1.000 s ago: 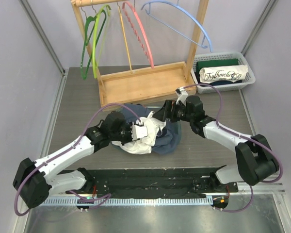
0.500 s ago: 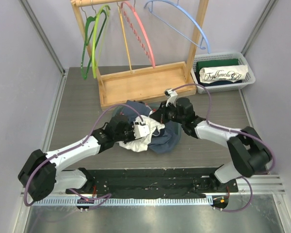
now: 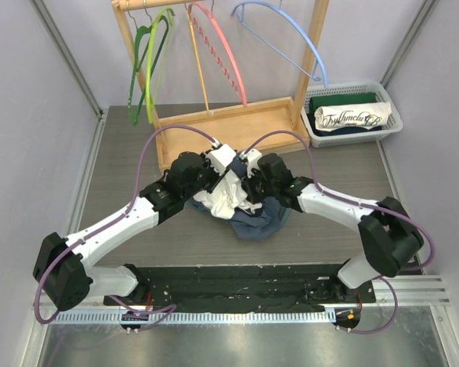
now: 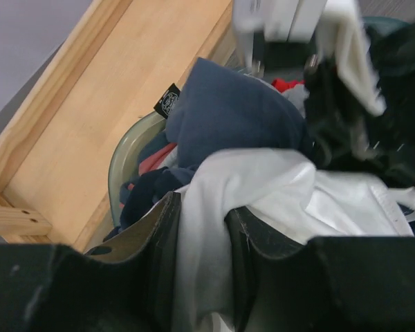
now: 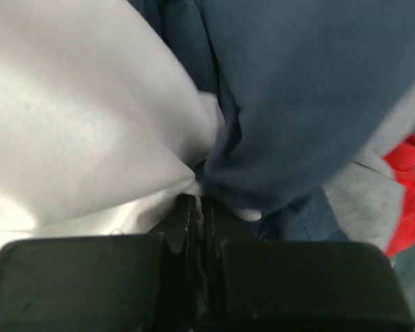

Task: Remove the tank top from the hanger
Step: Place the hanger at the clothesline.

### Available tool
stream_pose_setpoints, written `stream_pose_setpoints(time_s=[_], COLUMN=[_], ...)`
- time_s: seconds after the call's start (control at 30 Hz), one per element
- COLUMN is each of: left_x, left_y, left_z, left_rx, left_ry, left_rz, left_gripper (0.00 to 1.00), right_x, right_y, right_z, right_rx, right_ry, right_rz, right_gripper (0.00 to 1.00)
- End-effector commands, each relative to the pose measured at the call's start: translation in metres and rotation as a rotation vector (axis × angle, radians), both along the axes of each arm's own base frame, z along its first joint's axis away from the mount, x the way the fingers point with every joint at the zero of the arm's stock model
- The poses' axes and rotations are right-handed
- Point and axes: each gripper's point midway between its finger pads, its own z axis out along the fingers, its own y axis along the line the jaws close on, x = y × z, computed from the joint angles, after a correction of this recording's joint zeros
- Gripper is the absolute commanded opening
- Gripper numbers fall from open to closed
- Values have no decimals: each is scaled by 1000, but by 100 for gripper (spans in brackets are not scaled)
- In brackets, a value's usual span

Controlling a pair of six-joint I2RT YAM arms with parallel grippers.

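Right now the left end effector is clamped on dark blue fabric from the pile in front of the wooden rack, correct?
No. The left end effector is clamped on white fabric, not dark blue; the left wrist view shows it between the fingers. The rest holds: the pile lies in front of the wooden rack.

Open desk [image 3: 115, 176] left of the clothes pile [image 3: 256, 225], wooden rack [image 3: 229, 131] just behind (hangers [image 3: 149, 69] overhead), basket [image 3: 394, 122] blocking far right, left arm [image 3: 122, 225] and right arm [image 3: 333, 202] crowding the middle
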Motion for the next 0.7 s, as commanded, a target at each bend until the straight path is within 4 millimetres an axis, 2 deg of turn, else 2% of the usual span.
stream_pose_setpoints(time_s=[0.0,0.2,0.3,0.43,0.53,0.67], left_x=[8,8,12,12,4,-14], left_y=[-1,1,2,2,10,32], left_z=[21,15,1,-18,-44,-101], left_rx=[-125,-139,-136,-96,-20,153], left_ry=[8,15,18,52,114,265], left_rz=[93,106,123,110,93,71], left_gripper=[35,35,35,35,34,26], right_x=[-14,-15,-23,-40,-54,-73], right_y=[-1,5,4,-1,4,13], right_z=[-45,-81,-98,-132,-143,-142], right_rx=[-169,-187,-185,-219,-229,-239], right_ry=[79,155,216,316,372,376], right_rz=[33,14,-2,-21,7,76], right_gripper=[1,1,2,1,1,2])
